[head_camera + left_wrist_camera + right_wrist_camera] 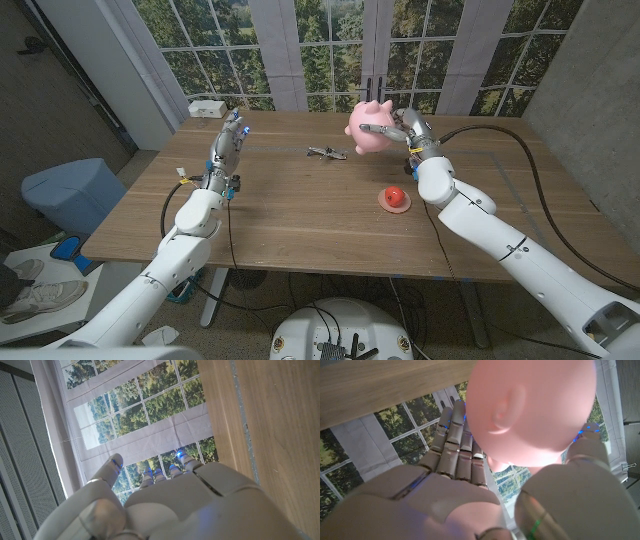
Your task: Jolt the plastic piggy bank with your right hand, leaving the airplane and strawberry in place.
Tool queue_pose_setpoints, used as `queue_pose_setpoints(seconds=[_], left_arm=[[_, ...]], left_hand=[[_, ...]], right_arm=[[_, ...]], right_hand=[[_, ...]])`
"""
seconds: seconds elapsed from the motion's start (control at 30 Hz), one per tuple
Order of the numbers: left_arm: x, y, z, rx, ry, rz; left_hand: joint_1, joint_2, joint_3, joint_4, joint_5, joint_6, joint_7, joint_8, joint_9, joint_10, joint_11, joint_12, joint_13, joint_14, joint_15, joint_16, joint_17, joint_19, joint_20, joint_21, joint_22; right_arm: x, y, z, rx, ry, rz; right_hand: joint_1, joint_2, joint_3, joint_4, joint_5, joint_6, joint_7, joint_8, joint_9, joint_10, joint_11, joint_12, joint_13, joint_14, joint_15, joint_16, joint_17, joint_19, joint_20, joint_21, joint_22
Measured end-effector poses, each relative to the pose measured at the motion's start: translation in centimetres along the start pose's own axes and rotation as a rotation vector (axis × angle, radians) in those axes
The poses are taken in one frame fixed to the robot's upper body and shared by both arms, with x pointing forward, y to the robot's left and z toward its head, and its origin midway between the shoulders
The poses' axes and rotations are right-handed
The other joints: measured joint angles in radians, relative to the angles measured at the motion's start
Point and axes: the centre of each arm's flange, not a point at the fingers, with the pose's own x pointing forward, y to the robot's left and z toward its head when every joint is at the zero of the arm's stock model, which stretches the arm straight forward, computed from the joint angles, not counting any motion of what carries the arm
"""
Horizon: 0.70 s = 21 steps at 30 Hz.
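The right robot hand [402, 128] grips the pink plastic piggy bank [367, 128] and holds it up above the far part of the wooden desk [290, 215], clear of the surface. In the head view the bank's rounded body runs roughly crosswise, with its long axis lying from the robot hand toward the robot's left, and it is tipped so that its ears and top rise toward the window while the lower end of the body drops toward the desk; which end bears the snout cannot be told. In the right wrist view the bank [535, 410] sits between the fingers [455, 445] on one side and the thumb on the other, with one small ear-like bump turned to the camera. The small airplane [323, 152] lies on the desk just beside the raised bank, on the robot's left of it, its long axis running roughly crosswise. The red strawberry [395, 197] sits on a small pale disc nearer the robot, close to the right forearm. The left robot hand [228, 140] stands well apart at the left side of the desk, holding nothing, its fingers [150, 477] reaching out fairly straight and close together.
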Motion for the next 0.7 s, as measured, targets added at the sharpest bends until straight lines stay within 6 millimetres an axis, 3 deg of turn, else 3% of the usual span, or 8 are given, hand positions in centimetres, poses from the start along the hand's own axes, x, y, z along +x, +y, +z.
queue_pose_setpoints(seconds=[0.7], left_arm=[[0.1,0.2,0.0,-0.001,0.000,0.002]], left_hand=[[0.000,0.000,0.000,0.000,0.000,0.000,0.000,0.000,0.000,0.000,0.000,0.000,0.000,0.000,0.000,0.000,0.000,0.000,0.000,0.000,0.000]], right_arm=[[0.4,1.5,1.1,-0.068,-0.012,0.085]], right_hand=[[0.000,0.000,-0.001,0.001,0.000,0.000,0.000,-0.003,0.000,0.004,0.004,-0.011,0.001,0.002,0.002,-0.004,0.000,0.013,0.001,-0.001,-0.001]])
